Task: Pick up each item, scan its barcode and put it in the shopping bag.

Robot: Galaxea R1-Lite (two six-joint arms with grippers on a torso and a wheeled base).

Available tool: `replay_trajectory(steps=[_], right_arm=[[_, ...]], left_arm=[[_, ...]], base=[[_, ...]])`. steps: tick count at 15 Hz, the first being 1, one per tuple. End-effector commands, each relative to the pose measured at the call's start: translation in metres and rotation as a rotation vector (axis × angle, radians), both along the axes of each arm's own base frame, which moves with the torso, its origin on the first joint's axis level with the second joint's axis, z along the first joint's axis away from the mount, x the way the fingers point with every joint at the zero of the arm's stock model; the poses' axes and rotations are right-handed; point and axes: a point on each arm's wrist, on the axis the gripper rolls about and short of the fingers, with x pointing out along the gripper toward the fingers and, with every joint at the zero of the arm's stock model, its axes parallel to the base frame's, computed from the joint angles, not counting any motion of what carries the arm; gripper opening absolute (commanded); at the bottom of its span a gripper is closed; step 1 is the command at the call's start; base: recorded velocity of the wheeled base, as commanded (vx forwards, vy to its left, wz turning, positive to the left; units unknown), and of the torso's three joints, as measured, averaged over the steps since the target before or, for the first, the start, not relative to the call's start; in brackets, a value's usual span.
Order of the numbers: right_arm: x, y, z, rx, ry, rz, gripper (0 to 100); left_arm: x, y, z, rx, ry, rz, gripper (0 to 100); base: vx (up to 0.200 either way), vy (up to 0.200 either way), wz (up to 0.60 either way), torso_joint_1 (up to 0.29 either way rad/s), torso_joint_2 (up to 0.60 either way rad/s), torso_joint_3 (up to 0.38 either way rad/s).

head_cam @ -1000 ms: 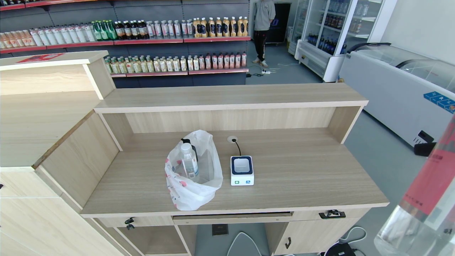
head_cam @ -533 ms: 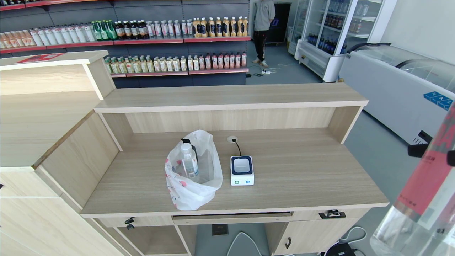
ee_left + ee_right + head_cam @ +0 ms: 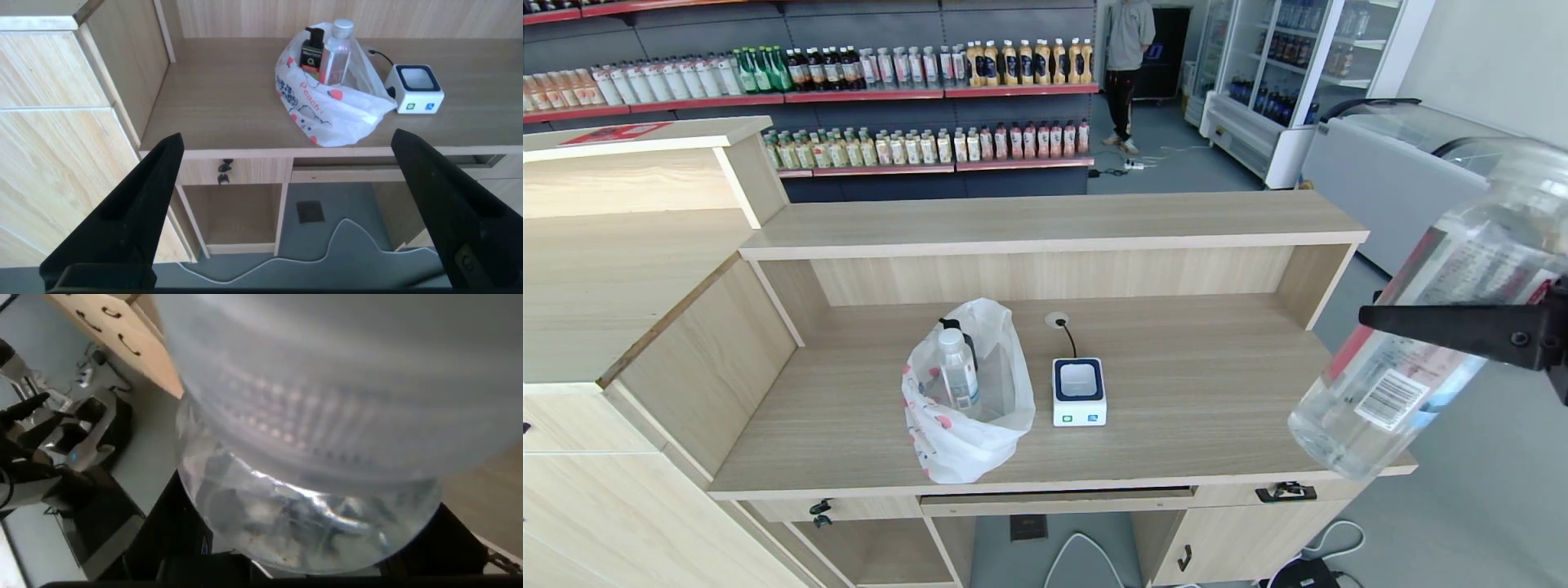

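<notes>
My right gripper (image 3: 1441,328) is shut on a large clear bottle (image 3: 1462,261) with a red label. It holds the bottle tilted in the air off the counter's right end, with the barcode (image 3: 1391,400) near the bottle's lower end. In the right wrist view the bottle (image 3: 310,416) is pressed close. A white shopping bag (image 3: 968,400) stands mid-counter holding a small clear bottle (image 3: 956,371) and a dark item (image 3: 950,327). The white scanner (image 3: 1079,390) sits just right of the bag. My left gripper (image 3: 286,220) hangs open in front of the counter, above the level of its top, facing the bag (image 3: 327,90) and scanner (image 3: 417,86).
The wooden counter (image 3: 1217,392) has a raised back ledge (image 3: 1054,220) and a side wall on the left. The scanner's cable runs to a hole (image 3: 1057,319) behind it. Drink shelves (image 3: 931,90) and freezers (image 3: 1413,188) stand beyond.
The right gripper has swung the large bottle up and leftward from the lower right edge of the head view. It is now tilted with its barcode showing. Bag and scanner have not moved.
</notes>
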Motion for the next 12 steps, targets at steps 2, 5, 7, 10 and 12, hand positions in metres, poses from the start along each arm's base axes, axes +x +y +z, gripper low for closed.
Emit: replay_trajectory(steps=[2, 5, 7, 10, 12], right_arm=[[0.051, -0.007, -0.042, -0.216, -0.024, -0.276, 0], [0.081, -0.019, -0.072, -0.34, -0.13, -0.465, 0], [0.103, -0.02, -0.091, -0.345, -0.208, -0.568, 0], [0.124, -0.021, -0.108, -0.425, -0.247, -0.688, 0], [0.136, -0.021, -0.118, -0.482, -0.284, -0.687, 0]], left_arm=[[0.0, 0.0, 0.0, 0.0, 0.001, 0.0, 100], [0.0, 0.0, 0.0, 0.0, 0.001, 0.0, 100], [0.0, 0.0, 0.0, 0.0, 0.001, 0.0, 100], [0.0, 0.0, 0.0, 0.0, 0.002, 0.0, 100], [0.0, 0.0, 0.0, 0.0, 0.001, 0.0, 100]], base=[[0.0, 0.0, 0.0, 0.0, 0.0, 0.0], [0.0, 0.0, 0.0, 0.0, 0.0, 0.0], [0.0, 0.0, 0.0, 0.0, 0.0, 0.0], [0.0, 0.0, 0.0, 0.0, 0.0, 0.0], [0.0, 0.0, 0.0, 0.0, 0.0, 0.0]])
